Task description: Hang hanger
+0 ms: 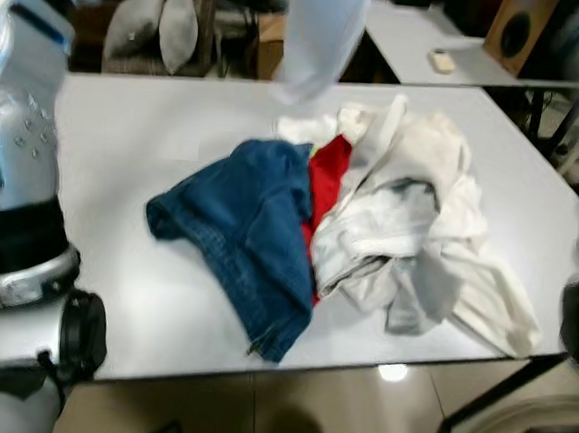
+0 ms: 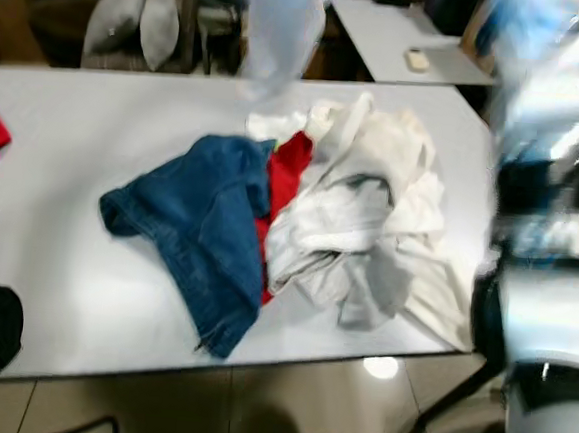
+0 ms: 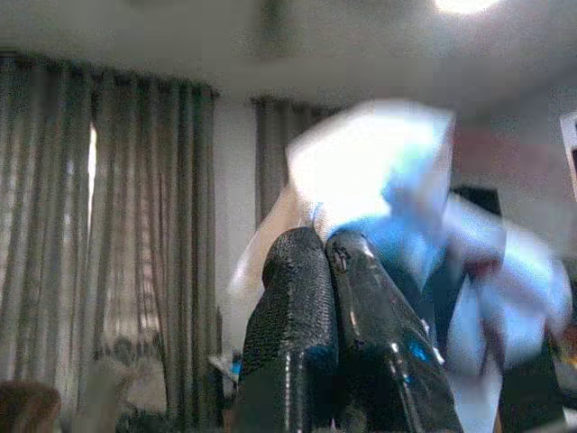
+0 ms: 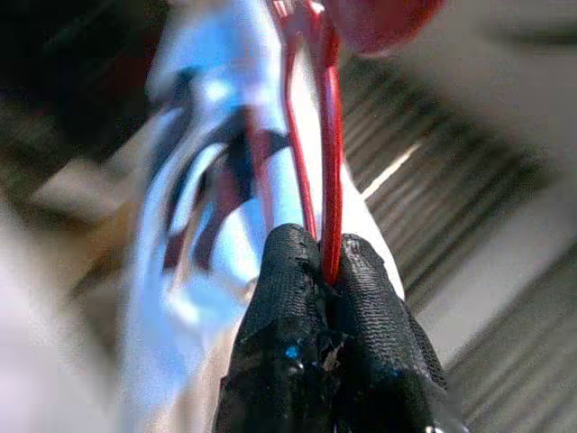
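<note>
Pinching a thin red hanger (image 4: 326, 135) between pressed-together black fingertips, right gripper (image 4: 326, 271) raised in the right wrist view, with pale blurred cloth draped behind the wire. Pressed flat together too, with a light garment pinched between them, the fingers of the left gripper (image 3: 326, 248), lifted toward grey curtains (image 3: 108, 225) and a ceiling; the garment blurred just beyond. Hanging at the upper centre of the left eye view, a pale shirt (image 1: 322, 34) held aloft over a white table (image 1: 123, 163). Heaped at the centre of that table — blue denim (image 1: 248, 233), a red item (image 1: 327, 184), white clothes (image 1: 419, 227). Judged midway: hanger in grasp and seemingly dressed, no rail in sight — hanging yet to do.
</note>
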